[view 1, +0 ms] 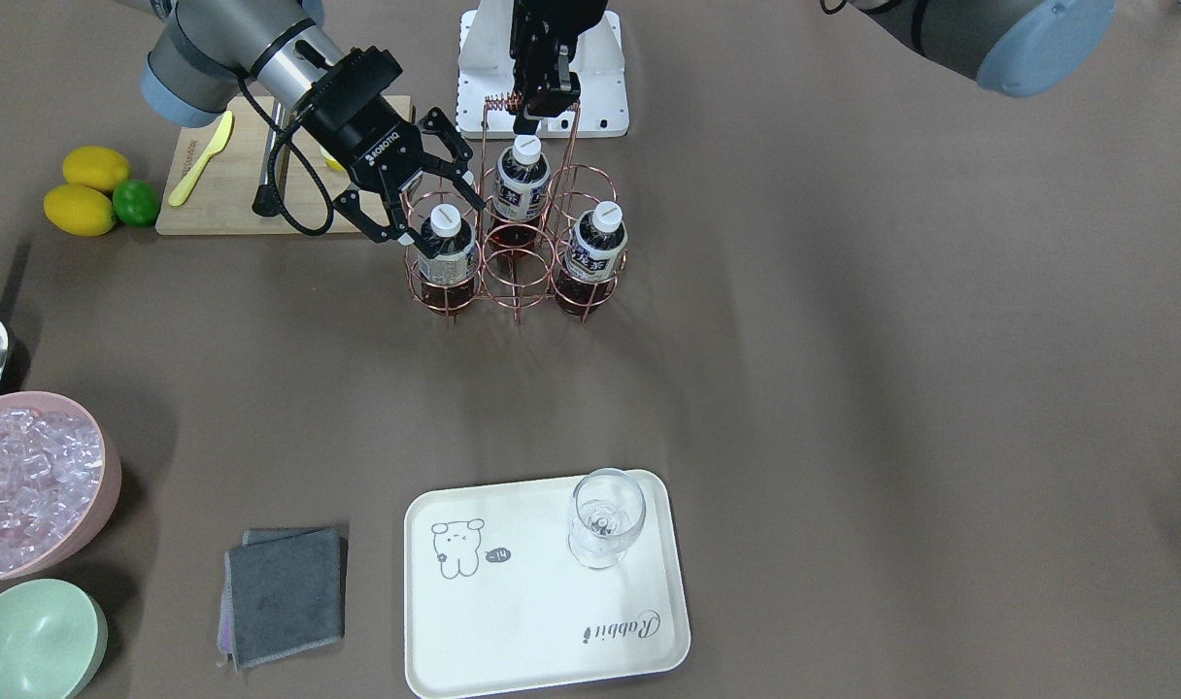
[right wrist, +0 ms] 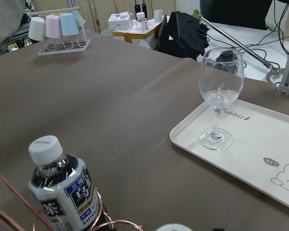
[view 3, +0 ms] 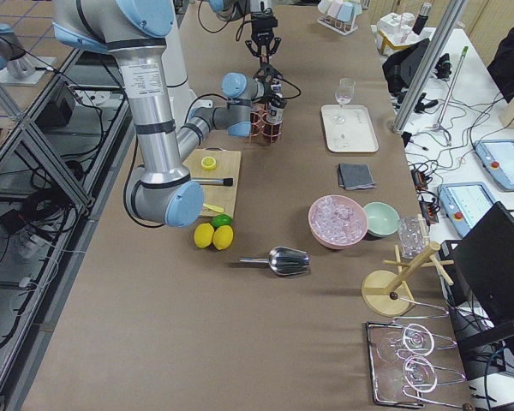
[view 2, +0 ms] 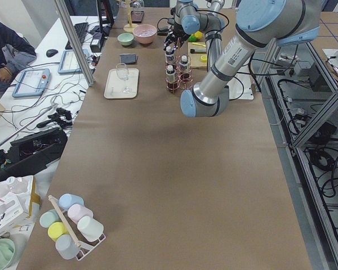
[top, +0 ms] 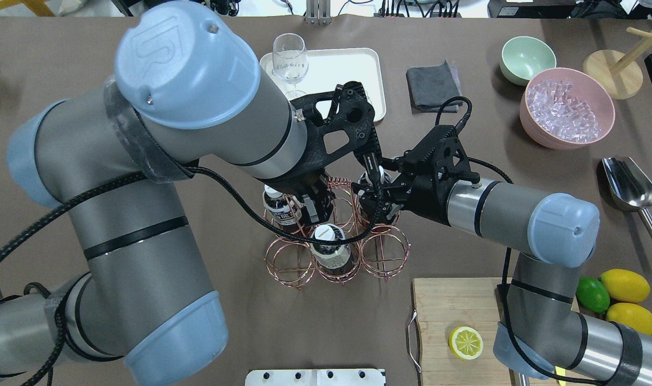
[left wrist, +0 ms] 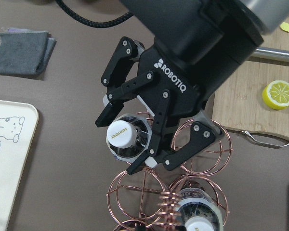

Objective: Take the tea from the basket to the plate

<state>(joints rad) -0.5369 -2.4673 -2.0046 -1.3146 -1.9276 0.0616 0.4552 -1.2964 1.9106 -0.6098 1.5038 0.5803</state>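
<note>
The tea bottle is circled by the spread right pincer, the basket pinched by the left pincer. Squeezing is needed next.

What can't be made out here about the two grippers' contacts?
- Left gripper on the basket handle: in the front-facing view its own body hides the fingertips; overhead, the left arm covers them.
- Right gripper astride the tea: the left wrist view cannot show whether the pads touch.
</note>
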